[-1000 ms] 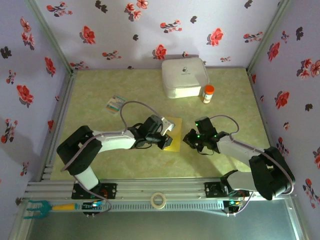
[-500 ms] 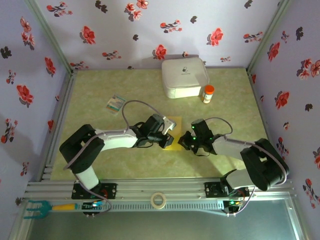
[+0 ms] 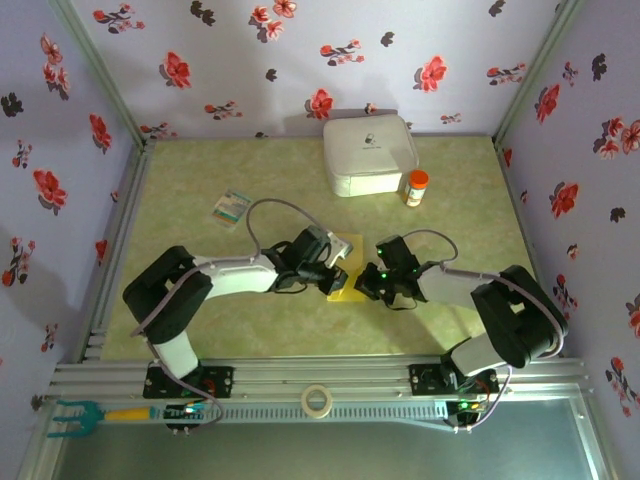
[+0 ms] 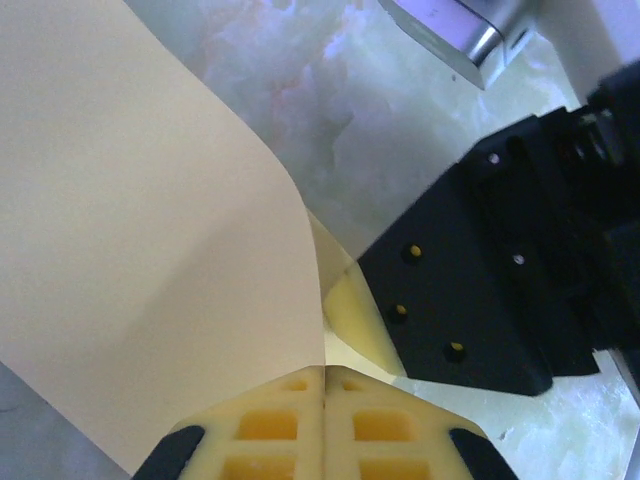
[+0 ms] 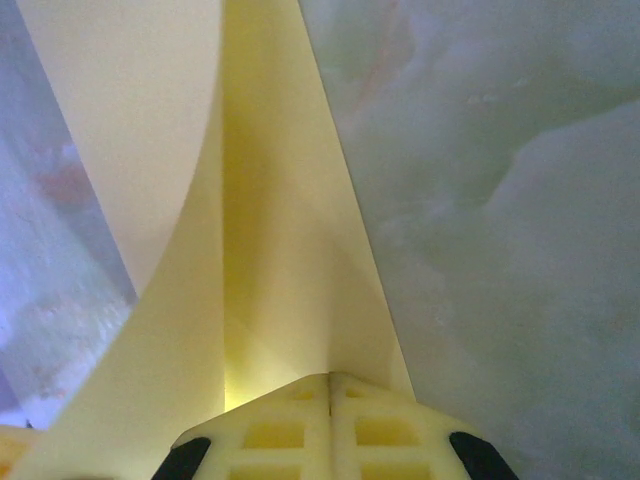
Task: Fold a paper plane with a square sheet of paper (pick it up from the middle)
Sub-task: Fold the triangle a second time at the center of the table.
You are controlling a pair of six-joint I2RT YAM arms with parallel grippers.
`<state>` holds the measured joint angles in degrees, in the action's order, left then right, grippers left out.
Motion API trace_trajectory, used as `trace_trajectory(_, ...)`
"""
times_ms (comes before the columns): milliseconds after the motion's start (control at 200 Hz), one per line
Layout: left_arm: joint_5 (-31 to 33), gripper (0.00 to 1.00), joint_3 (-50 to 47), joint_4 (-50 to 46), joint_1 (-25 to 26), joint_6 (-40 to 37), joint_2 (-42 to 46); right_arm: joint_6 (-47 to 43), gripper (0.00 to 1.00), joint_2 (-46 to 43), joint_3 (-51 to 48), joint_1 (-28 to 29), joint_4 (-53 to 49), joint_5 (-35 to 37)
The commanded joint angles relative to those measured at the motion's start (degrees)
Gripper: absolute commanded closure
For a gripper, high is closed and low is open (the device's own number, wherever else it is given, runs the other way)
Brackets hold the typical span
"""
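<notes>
- The small teal-and-white card [image 3: 232, 207] lies at about 10 o'clock from the middle of the table [image 3: 200, 320]. It is well apart from the work and has no part in it.
- The left gripper [image 3: 336, 268] reaches in from 9 o'clock. In the left wrist view its pads [image 4: 270, 425] are pressed together with no gap, pinching an edge of the square sheet of paper [image 4: 150, 250].
- The square sheet of paper [image 3: 343, 289] sits just toward 6 o'clock of the table's centre, caught between the two grippers. It is bent and partly lifted rather than lying flat.
- In the right wrist view the sheet [image 5: 270, 250] rises in two leaves that meet along a soft valley. I take this for a first fold being shaped, not a pressed crease.
- The right gripper [image 3: 368, 284] comes in from 3 o'clock, almost nose to nose with the left one. Its pads [image 5: 275, 432] are likewise clamped tight on the paper.
- The white box [image 3: 368, 152] at 12 o'clock and the orange-capped bottle [image 3: 417, 187] at 1 o'clock stand clear of the work.
- As I judge it, the task is early. The sheet is picked up and a fold is begun, but there is no pointed nose, wings or centre ridge yet. Nearly all the folding is left.
</notes>
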<state>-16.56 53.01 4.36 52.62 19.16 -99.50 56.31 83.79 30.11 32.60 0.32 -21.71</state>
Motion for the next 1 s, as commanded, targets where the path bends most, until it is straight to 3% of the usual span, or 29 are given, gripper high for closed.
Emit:
trace_trajectory(0,0.0,1.00,2.5,-2.9,-0.8,-1.4,-1.8,-4.7,1.00,0.6,0.6,-0.6,-8.7,3.4)
trace_trajectory(650,1.9,0.98,7.7,-7.5,-3.2,-4.5,-7.4,-9.0,0.98,0.9,2.5,-3.7,-12.1,2.9)
trace_trajectory(995,-0.4,0.97,8.4,-7.4,-3.8,-5.0,-10.2,-9.0,0.97,1.2,3.1,-3.9,-11.5,2.2)
